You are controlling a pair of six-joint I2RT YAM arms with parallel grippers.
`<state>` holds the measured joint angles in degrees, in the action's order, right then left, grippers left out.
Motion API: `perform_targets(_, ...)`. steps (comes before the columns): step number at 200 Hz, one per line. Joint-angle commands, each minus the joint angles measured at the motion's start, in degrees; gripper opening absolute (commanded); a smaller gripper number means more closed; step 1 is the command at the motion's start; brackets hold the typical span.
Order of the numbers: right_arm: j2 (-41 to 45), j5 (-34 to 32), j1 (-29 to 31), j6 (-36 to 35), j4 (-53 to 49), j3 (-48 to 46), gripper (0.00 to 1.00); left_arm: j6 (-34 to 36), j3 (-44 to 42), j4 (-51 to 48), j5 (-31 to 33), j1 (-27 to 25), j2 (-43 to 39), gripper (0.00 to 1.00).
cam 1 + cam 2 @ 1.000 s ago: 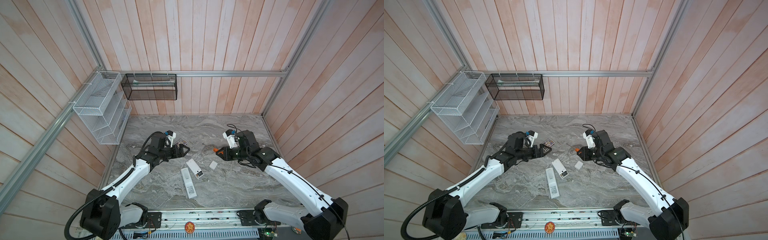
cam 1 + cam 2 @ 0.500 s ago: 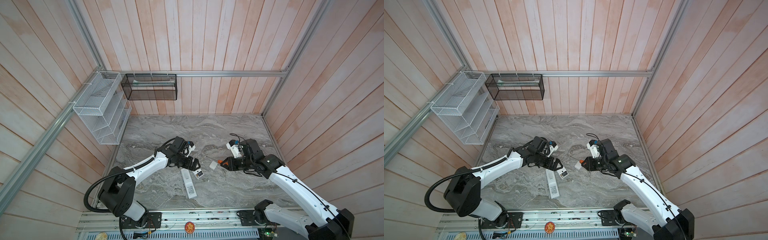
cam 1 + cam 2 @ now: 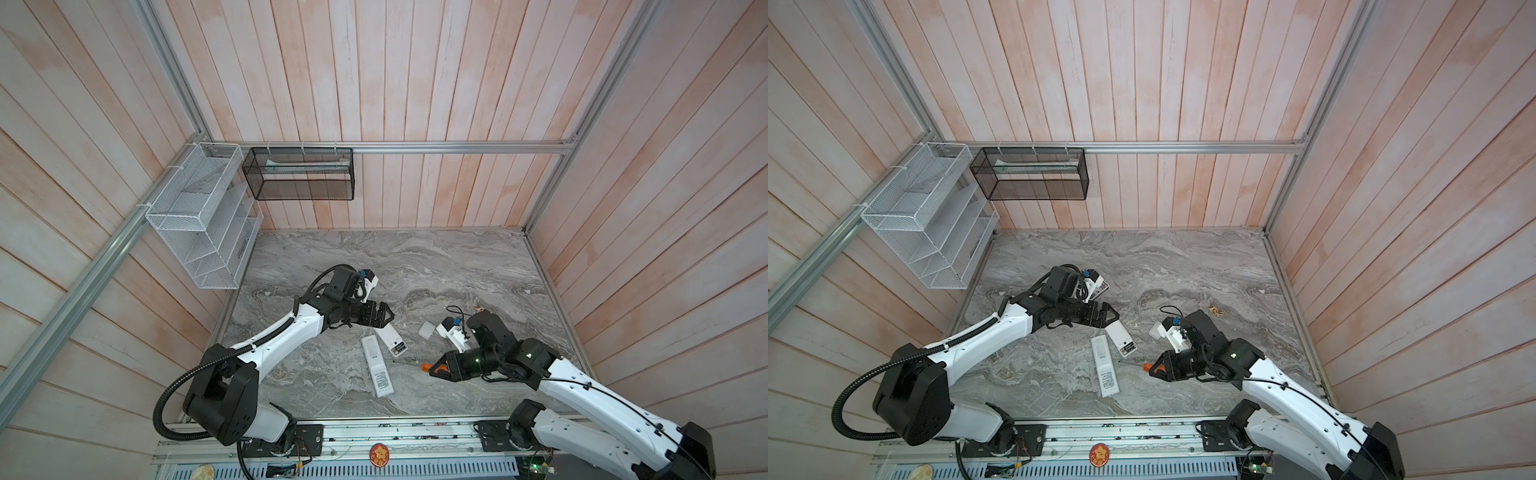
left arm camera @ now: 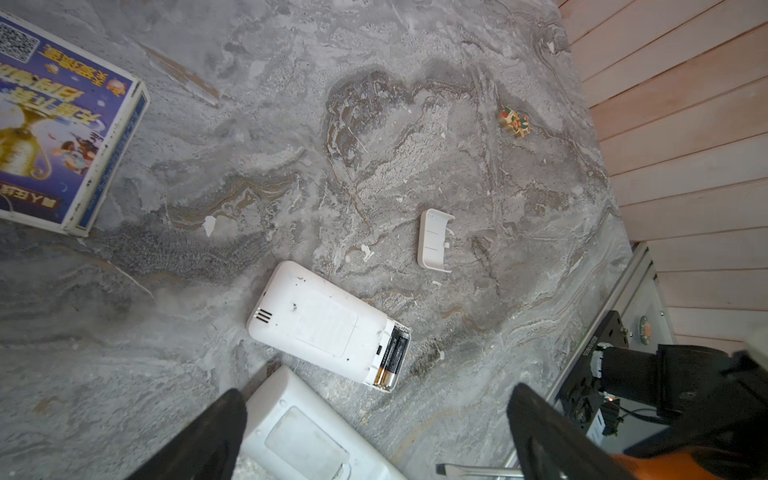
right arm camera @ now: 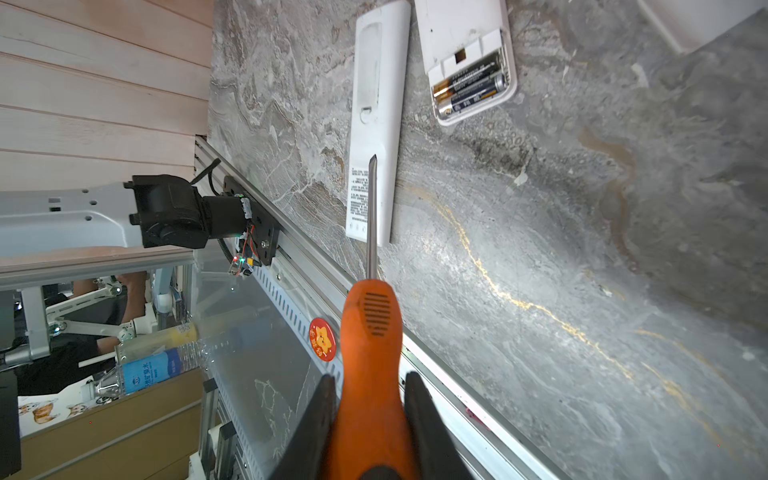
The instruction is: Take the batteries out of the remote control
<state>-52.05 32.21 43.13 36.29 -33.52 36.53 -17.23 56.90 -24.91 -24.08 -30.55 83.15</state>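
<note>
Evidently the short remote [image 4: 316, 320] lies back-up, cover [image 4: 434, 241] off, exposing 2 batteries [image 4: 390, 359]; left jaws stand open over it, right jaws clamp the orange screwdriver [image 5: 370, 353], probably for prying.

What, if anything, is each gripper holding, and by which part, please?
The right gripper holds the orange-handled screwdriver by its handle. The left gripper is open and holds nothing.

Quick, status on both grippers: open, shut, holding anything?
Left gripper: open, holding nothing.
Right gripper: shut on the orange-handled screwdriver.
</note>
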Motion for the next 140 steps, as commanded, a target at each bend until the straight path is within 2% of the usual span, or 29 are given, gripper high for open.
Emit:
perform_targets(1, -1.71, -0.72, 1.07, 0.9, 4.39, -0.32, 0.0, -0.47, -1.82, 1.17, -1.33, 0.0, -1.93, 1.0)
perform_targets(85, -8.47, -7.01, 0.98, 0.01, 5.73, -0.52, 0.0, -0.43, -3.49, 2.17, -1.85, 0.31, -2.9, 1.0)
perform_targets(140, -11.26, -9.13, -2.7, -2.57, 5.07, 0.82, 0.0, 1.09, -3.21, 1.68, -1.86, 0.31, -2.41, 1.0)
